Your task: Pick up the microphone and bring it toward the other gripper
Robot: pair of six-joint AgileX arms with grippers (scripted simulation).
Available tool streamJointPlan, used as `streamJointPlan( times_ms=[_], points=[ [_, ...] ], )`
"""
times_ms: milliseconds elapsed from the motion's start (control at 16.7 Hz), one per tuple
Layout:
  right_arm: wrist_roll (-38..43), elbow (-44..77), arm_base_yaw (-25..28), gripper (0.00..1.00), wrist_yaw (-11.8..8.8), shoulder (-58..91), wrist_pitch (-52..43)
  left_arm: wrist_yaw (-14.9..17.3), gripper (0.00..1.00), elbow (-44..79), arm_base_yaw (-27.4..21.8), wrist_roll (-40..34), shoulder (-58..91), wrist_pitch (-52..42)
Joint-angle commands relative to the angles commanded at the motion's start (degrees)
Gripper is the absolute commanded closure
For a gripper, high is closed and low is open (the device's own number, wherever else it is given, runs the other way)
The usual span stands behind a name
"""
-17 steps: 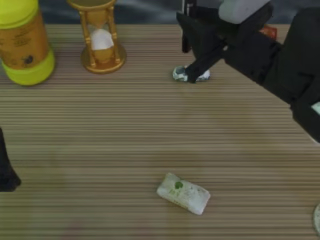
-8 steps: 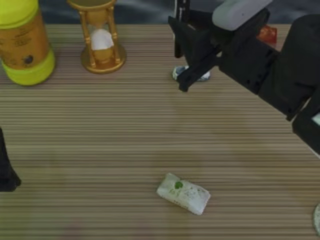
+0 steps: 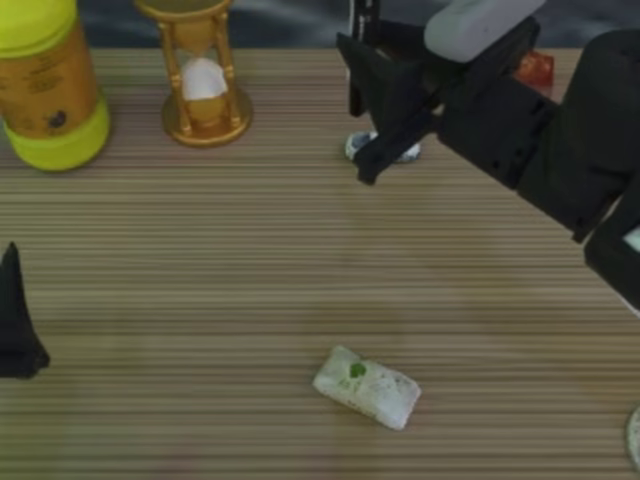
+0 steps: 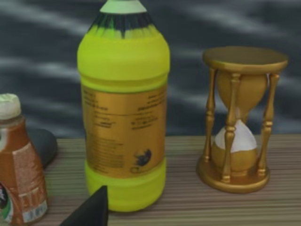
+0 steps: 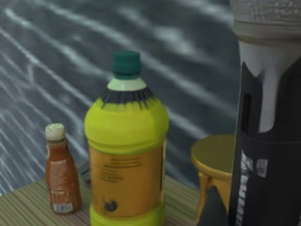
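Striped wood tabletop [image 3: 250,260] meets a dark streaked backdrop. The microphone [image 5: 265,141] fills the right edge of the right wrist view, upright: grey mesh head cut off at the top, white collar, black handle with small white marks. The right gripper [image 3: 365,125], at upper centre of the top view, appears clamped on it, though the contact itself is hidden. A small white toy car [image 3: 400,152] is half covered beneath it. The left gripper [image 3: 15,325] sits at the left edge; whether it is open cannot be told. Only the wrist views show the brown sauce bottle [image 5: 61,174] beside the yellow bottle [image 3: 45,90] and hourglass [image 3: 205,80].
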Motion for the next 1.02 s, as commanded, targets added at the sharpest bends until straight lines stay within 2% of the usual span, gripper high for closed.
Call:
streamJointPlan(
  times_ms=[720,1020],
  points=[
    [0.0,0.0,0.0,1.00,0.0,0.0,0.0,9.2,0.00,31.2,-23.5,2.3,47.3,15.1],
    [0.0,0.0,0.0,1.00,0.0,0.0,0.0,11.4,0.00,38.1,-29.2,3.0,58.0,18.2]
  ],
)
